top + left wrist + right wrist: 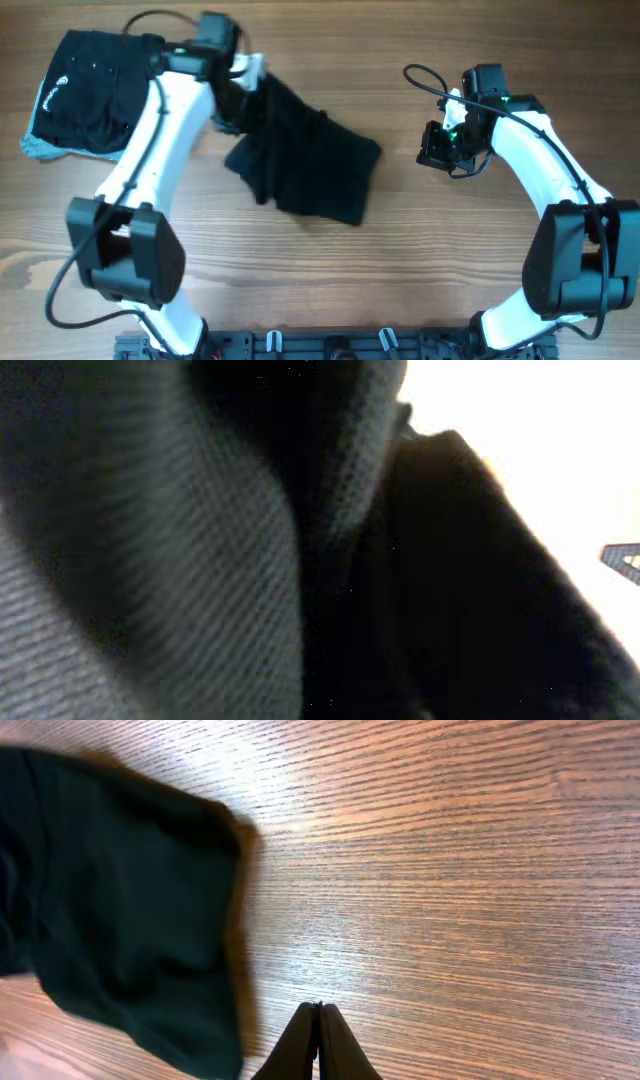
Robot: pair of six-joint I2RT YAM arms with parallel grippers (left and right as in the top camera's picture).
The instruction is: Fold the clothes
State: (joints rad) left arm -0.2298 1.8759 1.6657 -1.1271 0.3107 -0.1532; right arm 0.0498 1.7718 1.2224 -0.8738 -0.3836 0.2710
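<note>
A black garment point(305, 160) lies crumpled at the middle of the table, one end lifted toward my left gripper point(243, 85). That gripper is at the garment's upper left corner and appears shut on it; its wrist view is filled with black knit fabric point(200, 560) and the fingers are hidden. My right gripper point(436, 150) is shut and empty, over bare wood to the right of the garment. In the right wrist view its closed fingertips point(320, 1010) sit right of the garment's edge point(130, 900).
A second dark garment point(85, 95) with a light trim lies folded at the far left corner of the wooden table point(450, 260). A black rail point(330, 345) runs along the front edge.
</note>
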